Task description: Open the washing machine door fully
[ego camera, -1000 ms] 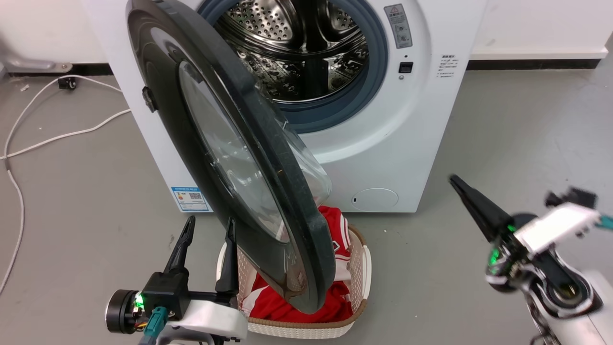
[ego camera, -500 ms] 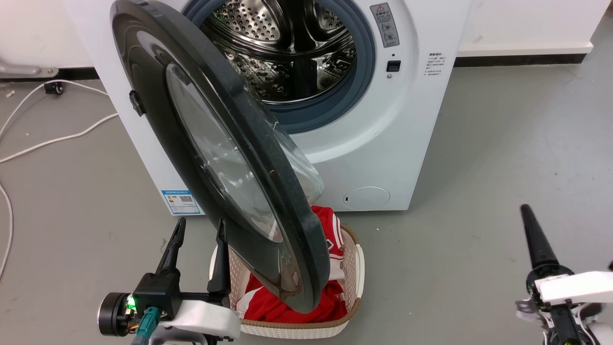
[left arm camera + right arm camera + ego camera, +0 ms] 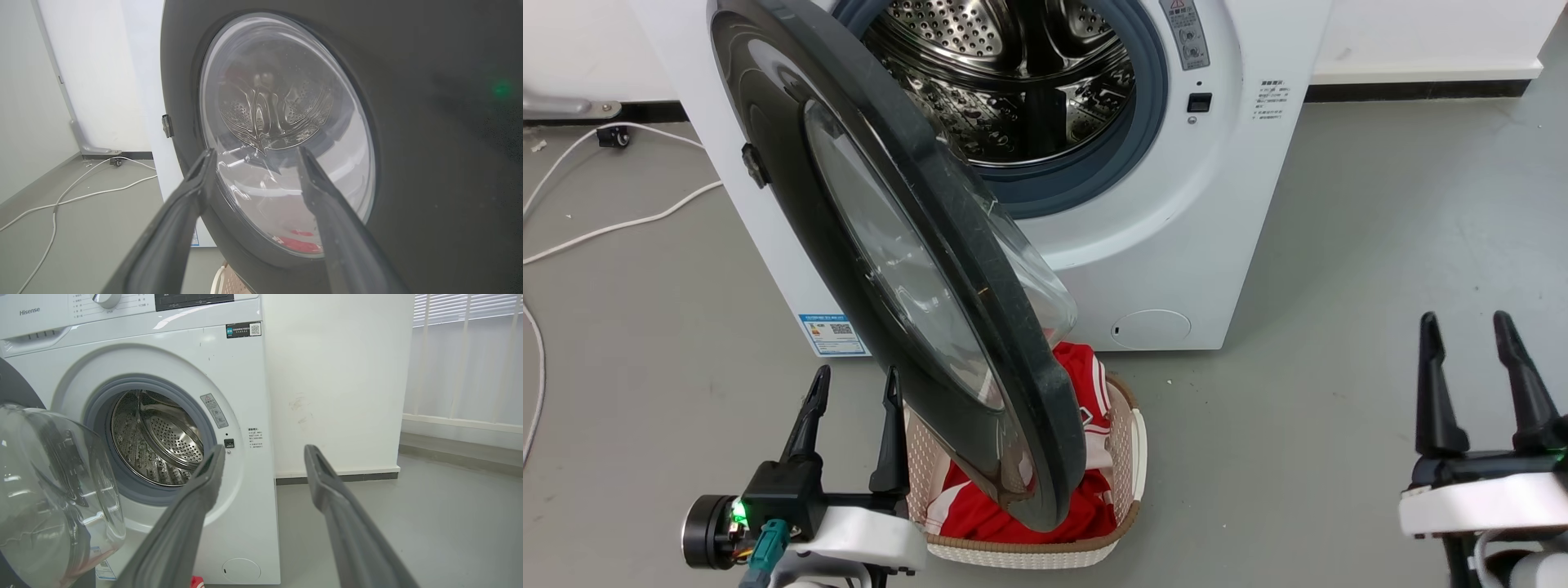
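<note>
The white washing machine (image 3: 1201, 212) (image 3: 245, 396) stands against the wall with its steel drum exposed. Its round black door (image 3: 792, 188) (image 3: 429, 122) hangs swung out about halfway, hinged on the left, the clear glass bowl (image 3: 1045, 294) (image 3: 49, 490) bulging toward the drum. My left gripper (image 3: 854, 384) (image 3: 253, 155) is open at the lower left, just outside the door's outer face, fingers pointing at the glass. My right gripper (image 3: 1466, 327) (image 3: 263, 453) is open at the lower right, well away from the machine, holding nothing.
A beige laundry basket (image 3: 1131, 457) with red clothes (image 3: 1078, 376) sits on the floor under the door's lower edge. White cables (image 3: 605, 224) trail over the grey floor at the left. A wall and baseboard (image 3: 1421, 86) run behind the machine.
My right arm has swung from a tilted, blurred pose to upright at the lower right, both fingers now showing apart. The head camera shifted slightly. The door and left gripper have barely moved.
</note>
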You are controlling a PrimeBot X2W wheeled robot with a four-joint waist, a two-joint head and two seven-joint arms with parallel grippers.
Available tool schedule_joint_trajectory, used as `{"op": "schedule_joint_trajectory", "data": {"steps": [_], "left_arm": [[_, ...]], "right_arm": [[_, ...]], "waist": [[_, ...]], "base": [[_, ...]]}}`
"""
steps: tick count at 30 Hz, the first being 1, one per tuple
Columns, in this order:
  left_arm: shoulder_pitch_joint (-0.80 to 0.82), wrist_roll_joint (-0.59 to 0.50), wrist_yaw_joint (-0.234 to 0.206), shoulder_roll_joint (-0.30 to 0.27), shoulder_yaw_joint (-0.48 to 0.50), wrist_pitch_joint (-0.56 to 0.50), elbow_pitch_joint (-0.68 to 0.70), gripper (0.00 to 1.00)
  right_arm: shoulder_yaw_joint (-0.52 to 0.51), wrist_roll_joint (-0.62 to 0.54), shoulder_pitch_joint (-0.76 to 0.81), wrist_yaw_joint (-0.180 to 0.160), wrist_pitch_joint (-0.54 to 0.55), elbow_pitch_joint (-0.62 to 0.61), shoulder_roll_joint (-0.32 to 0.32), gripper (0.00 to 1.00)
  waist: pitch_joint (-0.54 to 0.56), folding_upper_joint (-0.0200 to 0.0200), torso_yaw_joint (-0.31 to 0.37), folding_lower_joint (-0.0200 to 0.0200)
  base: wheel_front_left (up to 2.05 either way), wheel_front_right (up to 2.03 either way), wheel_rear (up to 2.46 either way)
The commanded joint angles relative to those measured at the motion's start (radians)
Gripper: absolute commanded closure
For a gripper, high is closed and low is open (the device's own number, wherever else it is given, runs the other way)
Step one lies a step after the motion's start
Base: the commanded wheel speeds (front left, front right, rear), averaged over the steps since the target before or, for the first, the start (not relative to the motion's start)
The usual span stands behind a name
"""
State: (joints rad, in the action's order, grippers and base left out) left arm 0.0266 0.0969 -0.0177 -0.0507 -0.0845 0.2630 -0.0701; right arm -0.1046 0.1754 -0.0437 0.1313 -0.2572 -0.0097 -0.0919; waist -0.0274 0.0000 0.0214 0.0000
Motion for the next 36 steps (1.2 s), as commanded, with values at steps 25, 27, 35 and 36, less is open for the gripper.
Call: {"op": "schedule_joint_trajectory", "data": {"steps": [25,27,35,36], "left_arm": [[0.021,-0.026,0.010,0.001,0.013,0.002,0.001,0.00],[0.022,-0.028,0.010,0.001,0.013,0.002,0.004,0.00],[0.023,-0.015,0.015,0.001,0.012,0.002,-0.006,1.00],[0.023,-0.014,0.015,0.001,0.012,0.002,-0.006,1.00]], "right_arm": [[0.068,-0.123,0.118,-0.001,0.018,0.000,0.043,0.00],[0.066,-0.125,0.114,-0.001,0.014,0.002,0.043,0.00],[0.066,-0.125,0.105,-0.001,0.008,0.011,0.043,0.00],[0.065,-0.125,0.105,-0.001,0.007,0.013,0.043,0.00]], "waist": [[0.002,0.0000,0.001,0.0000],[0.001,0.0000,0.001,0.0000],[-0.002,0.0000,0.000,0.0000],[-0.002,0.0000,0.000,0.0000]], "base": [[0.00,0.00,0.00],[0.00,0.00,0.00],[0.00,0.00,0.00],[0.00,0.00,0.00]]}}
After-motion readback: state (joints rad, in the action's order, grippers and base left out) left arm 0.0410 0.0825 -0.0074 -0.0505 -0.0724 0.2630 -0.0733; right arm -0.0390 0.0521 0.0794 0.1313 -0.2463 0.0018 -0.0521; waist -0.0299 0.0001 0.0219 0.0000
